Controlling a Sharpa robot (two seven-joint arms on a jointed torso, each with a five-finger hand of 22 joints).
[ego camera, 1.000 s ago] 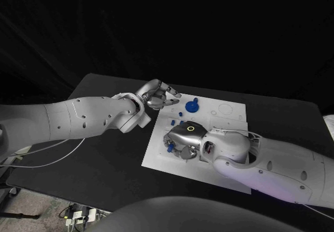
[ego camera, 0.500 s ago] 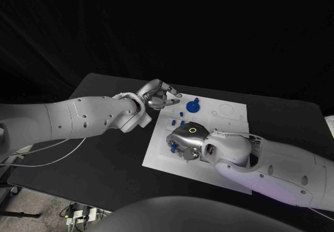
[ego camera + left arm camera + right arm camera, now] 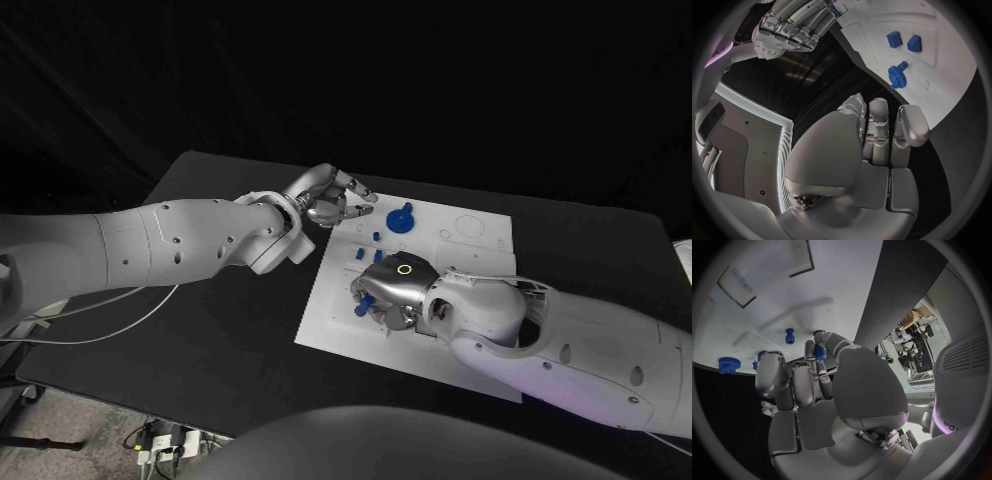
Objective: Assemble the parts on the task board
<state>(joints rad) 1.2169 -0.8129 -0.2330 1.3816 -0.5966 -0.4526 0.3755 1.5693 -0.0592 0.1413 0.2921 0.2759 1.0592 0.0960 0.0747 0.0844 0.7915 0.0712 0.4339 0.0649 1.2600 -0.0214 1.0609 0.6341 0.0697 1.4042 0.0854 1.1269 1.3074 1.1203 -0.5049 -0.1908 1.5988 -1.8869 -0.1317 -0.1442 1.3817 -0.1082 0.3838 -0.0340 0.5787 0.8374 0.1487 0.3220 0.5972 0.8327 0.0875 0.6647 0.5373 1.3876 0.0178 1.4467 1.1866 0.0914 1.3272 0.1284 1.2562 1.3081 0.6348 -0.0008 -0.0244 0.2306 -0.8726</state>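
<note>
- Task board: in your head view it lies in the middle of the black table, with a blue gear part standing near its far edge and small blue pegs just nearer.
- Head view, your right hand rests over the board's left-middle, fingers curled down, a blue part showing at its fingertips. Your left hand hovers at the board's far-left corner, fingers curled, nothing seen in it.
- Left wrist view: left hand fingers drawn together, holding nothing; gear part and two blue blocks on the board beyond.
- Right wrist view: right hand pinches a blue part between thumb and a finger above the board; a peg stands nearby.
</note>
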